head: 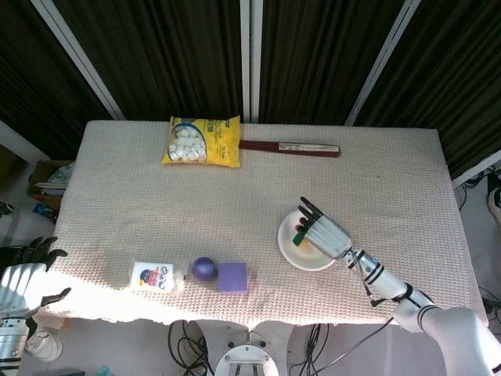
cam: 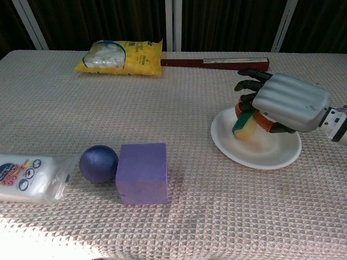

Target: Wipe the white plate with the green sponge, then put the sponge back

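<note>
Nearest the robot, along the front edge of the table, lie a plastic-wrapped white packet, a dark blue ball and a purple foam cube; the ball touches the cube's left side, and the packet lies just beside the ball. Off the table's front left corner, the left hand hangs with its fingers apart and nothing in them, taking no part in the work.

Further in, on the right of the table, sits the white plate. The right hand is over it, palm down, with the green sponge gripped beneath its fingers; the sponge's yellow underside is pressed against the plate's inner surface on its left half. The head view shows the same: the hand covers the right part of the plate, with only a sliver of green showing at the fingertips.

The step in hand appears to be the wiping itself, with the sponge in contact and the return not begun. The next move likely calls for drawing the sponge across the remaining bare right half while keeping light downward pressure, since the plate rests loose on the woven cloth and could slide with the hand. After that, the sponge must be lifted clear and set back down; the pictures do not show its original place.

At the far edge lie a yellow bag of white sweets and, just beside it to the right, a long dark red box.
</note>
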You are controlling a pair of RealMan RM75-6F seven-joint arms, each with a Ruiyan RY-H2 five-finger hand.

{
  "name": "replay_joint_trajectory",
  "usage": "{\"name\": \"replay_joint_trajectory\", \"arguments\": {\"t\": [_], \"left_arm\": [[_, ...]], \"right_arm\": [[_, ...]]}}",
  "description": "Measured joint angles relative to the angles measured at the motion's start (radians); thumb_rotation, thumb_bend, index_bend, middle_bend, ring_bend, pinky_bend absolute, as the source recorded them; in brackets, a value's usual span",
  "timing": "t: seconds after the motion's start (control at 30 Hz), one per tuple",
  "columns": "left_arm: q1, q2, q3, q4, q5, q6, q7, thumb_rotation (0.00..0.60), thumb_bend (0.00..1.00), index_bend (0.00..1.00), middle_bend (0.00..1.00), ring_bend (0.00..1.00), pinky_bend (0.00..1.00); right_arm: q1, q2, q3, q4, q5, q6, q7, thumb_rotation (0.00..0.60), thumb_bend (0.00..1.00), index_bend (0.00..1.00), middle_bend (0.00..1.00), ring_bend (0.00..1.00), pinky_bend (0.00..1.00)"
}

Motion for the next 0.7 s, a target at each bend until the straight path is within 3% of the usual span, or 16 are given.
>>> {"name": "replay_joint_trajectory", "arguments": {"t": [0.33, 0.7], "left_arm": [[0.002, 0.0, -0.001, 0.0, -0.006, -0.001, 0.003, 0.6, 0.03, 0.34, 0.12, 0.08, 0.16], [-0.001, -0.002, -0.002, 0.004, -0.006, -0.008, -0.002, 0.6, 0.03, 0.34, 0.12, 0.08, 0.16]], "right_arm": [[-0.013, 0.092, 0.013, -0.139, 0.006, -0.002, -0.051, 0.6, 0.62, 0.95, 0.45, 0.18, 0.0], [0.0, -0.019, 0.004, 0.0, -0.017, -0.062, -0.105, 0.6, 0.7, 0.97, 0.47, 0.23, 0.01]]}}
